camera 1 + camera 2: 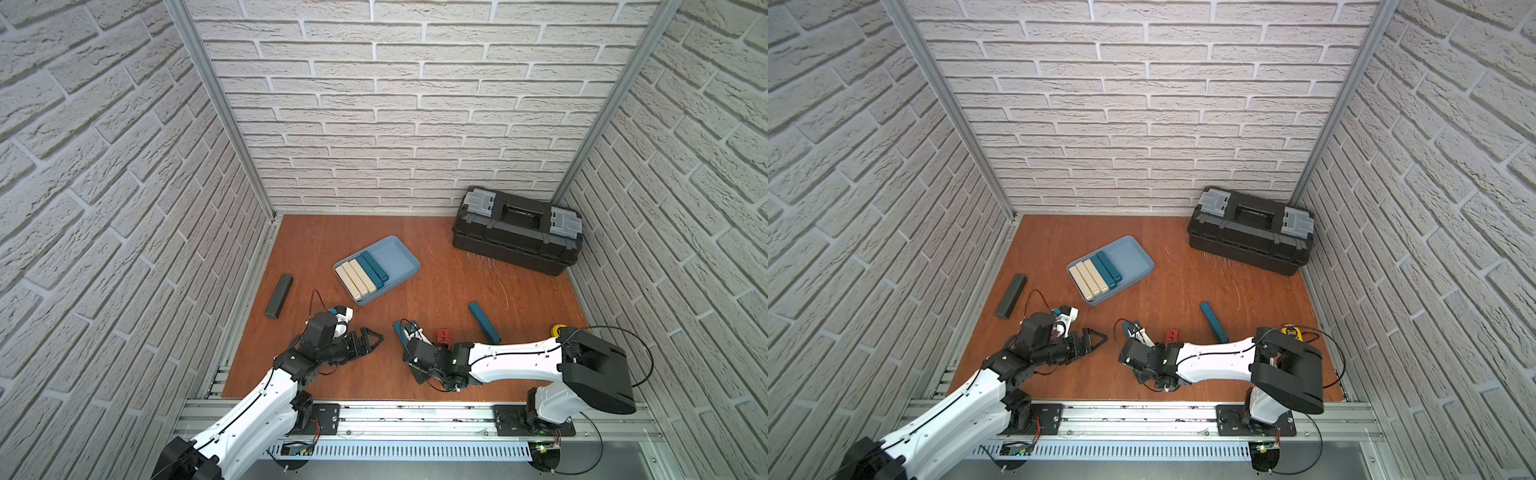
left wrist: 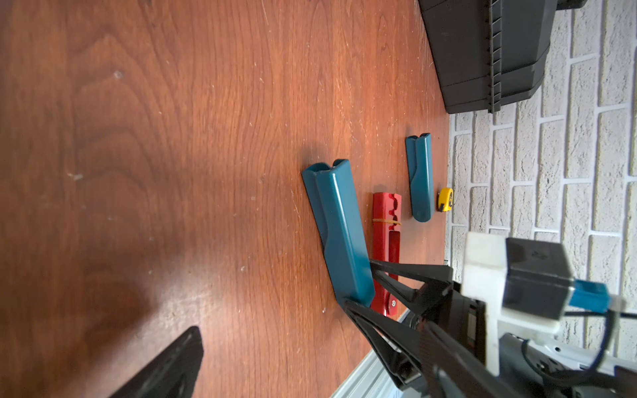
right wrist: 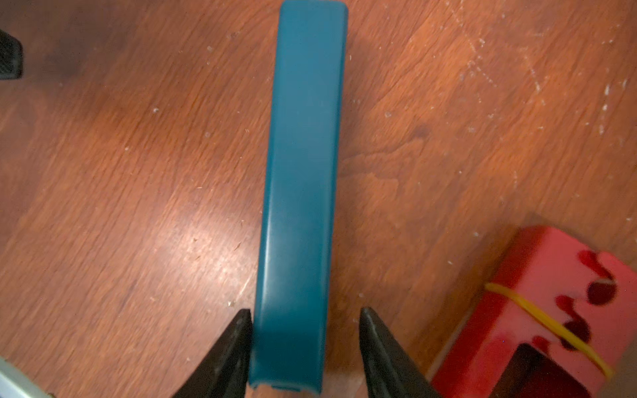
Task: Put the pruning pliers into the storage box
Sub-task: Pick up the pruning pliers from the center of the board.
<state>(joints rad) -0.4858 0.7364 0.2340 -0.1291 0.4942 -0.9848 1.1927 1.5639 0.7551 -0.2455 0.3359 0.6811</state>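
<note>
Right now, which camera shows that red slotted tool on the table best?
The left wrist view: the red slotted tool lies there nearly full length, slots and yellow band plain. The right wrist view shows only one blurred end; in both top views the right arm hides most of it.

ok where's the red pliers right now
In both top views the red pliers lie on the table, front right, between the free teal pliers and the right end effector.

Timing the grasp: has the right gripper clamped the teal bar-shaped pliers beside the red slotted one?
Open, not clamped: the right gripper straddles the teal pliers, with wooden table showing between one fingertip and it.
</note>
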